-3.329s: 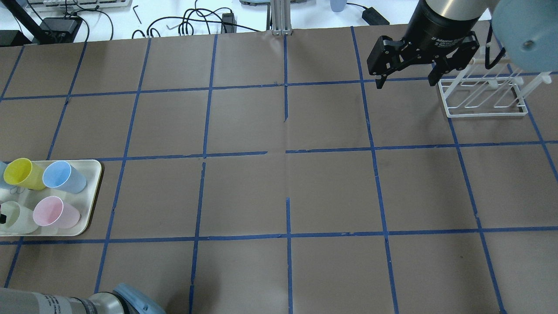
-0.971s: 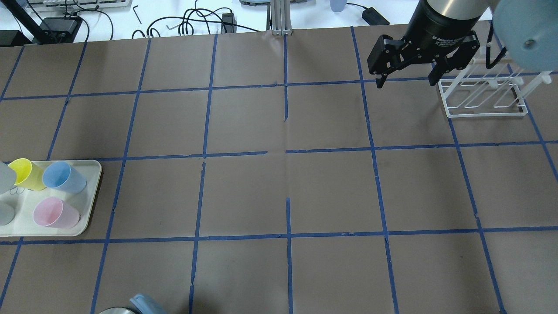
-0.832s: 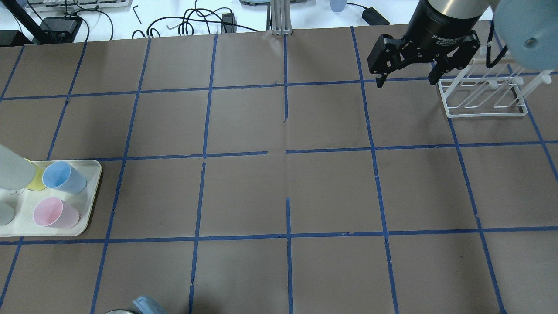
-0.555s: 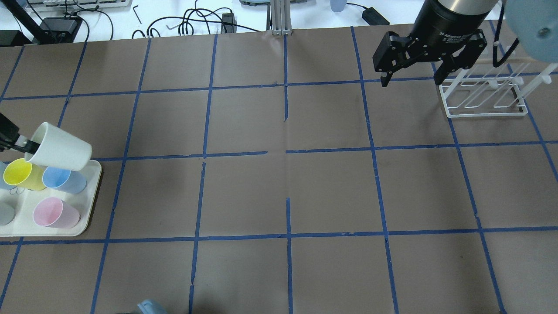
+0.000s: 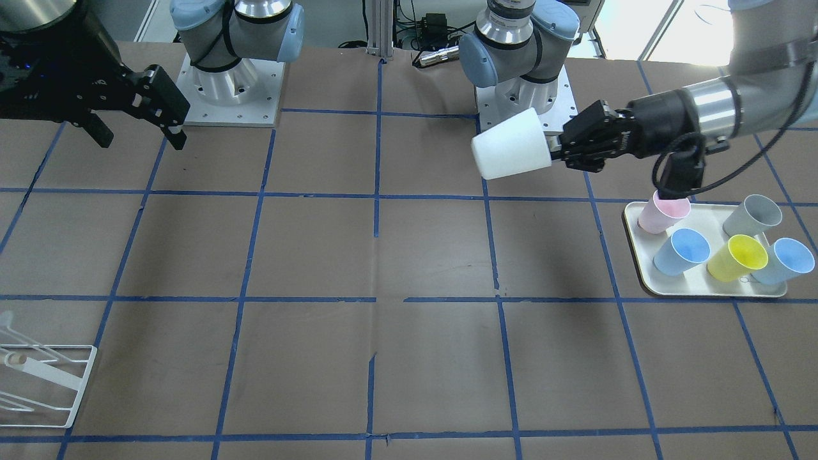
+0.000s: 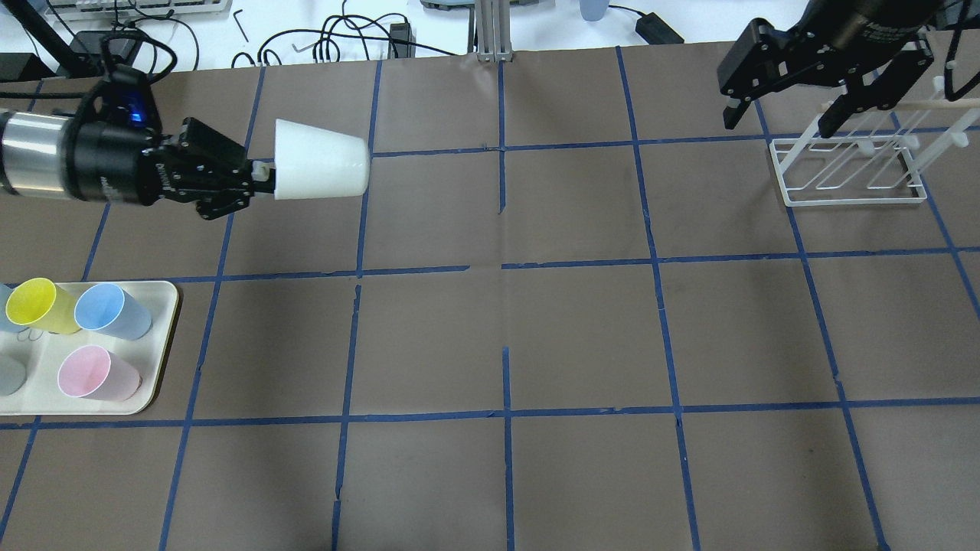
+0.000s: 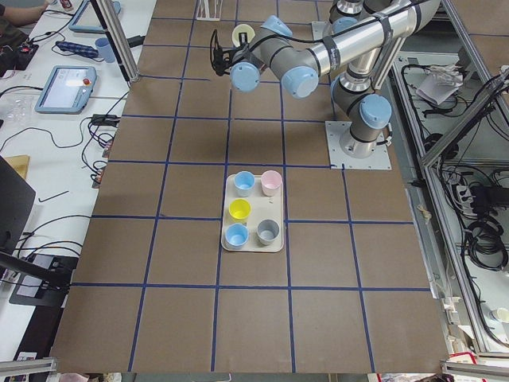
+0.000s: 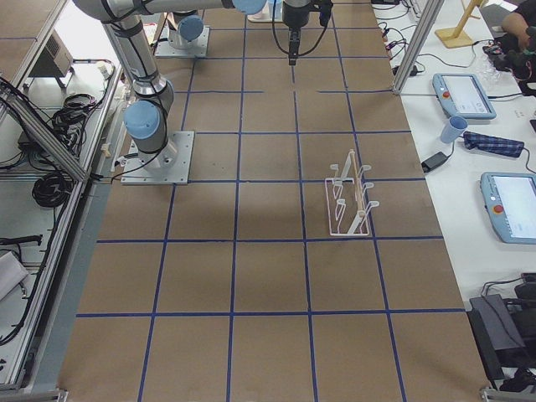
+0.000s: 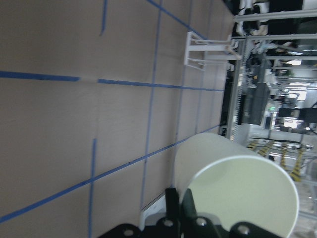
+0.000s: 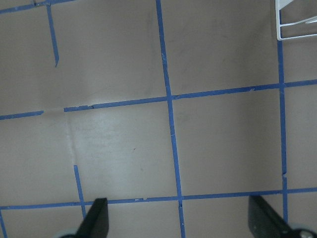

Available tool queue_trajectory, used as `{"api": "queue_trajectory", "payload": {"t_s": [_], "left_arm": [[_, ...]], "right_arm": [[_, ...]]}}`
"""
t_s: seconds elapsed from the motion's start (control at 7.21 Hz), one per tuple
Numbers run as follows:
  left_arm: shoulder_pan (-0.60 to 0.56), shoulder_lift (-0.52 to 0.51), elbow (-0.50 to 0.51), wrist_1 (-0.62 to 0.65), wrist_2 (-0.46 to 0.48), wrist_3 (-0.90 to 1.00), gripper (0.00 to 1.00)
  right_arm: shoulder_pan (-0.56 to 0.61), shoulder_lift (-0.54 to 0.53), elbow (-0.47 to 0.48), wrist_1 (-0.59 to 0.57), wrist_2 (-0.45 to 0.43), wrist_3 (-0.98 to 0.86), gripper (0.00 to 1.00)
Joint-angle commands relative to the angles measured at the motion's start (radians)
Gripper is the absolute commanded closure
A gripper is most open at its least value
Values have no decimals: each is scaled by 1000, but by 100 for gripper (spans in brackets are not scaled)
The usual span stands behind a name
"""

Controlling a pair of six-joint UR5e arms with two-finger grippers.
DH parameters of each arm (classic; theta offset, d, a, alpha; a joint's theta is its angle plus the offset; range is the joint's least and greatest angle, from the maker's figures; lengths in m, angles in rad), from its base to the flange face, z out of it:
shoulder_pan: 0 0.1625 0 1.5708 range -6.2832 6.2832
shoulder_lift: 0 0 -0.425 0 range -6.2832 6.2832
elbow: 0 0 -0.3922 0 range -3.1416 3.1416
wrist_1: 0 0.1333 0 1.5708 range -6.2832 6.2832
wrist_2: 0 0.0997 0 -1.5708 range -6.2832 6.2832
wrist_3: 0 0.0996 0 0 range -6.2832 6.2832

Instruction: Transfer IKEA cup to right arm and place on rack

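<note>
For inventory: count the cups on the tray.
5: pink cup and grey cup on the robot's side; blue cup, yellow cup, second blue cup opposite. None hidden.

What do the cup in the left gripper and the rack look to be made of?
Cup: probably plastic with a matte cream-white finish. The wall is thin, the colour even and opaque, and there is no glaze shine.
Rack: looks like white-coated metal wire, with thin bent rods in a smooth, uniform white. One tan rod may be wood.
</note>
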Motion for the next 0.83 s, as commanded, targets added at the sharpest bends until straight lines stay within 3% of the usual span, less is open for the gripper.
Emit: {"api": "queue_trajectory", "payload": {"t_s": [0.0,0.28,0.69], "left_arm": [[-192,21,-84,-2,-372,-1,100],[-320,29,-119,8,-574,-1,100],[-389,15,-174,82,-679,-1,100]], "right_arm": [[-112,0,-25,79,81,-66,0],[-211,1,-28,147,182,-118,0],[-371,1,-28,339,377,-193,0]]}}
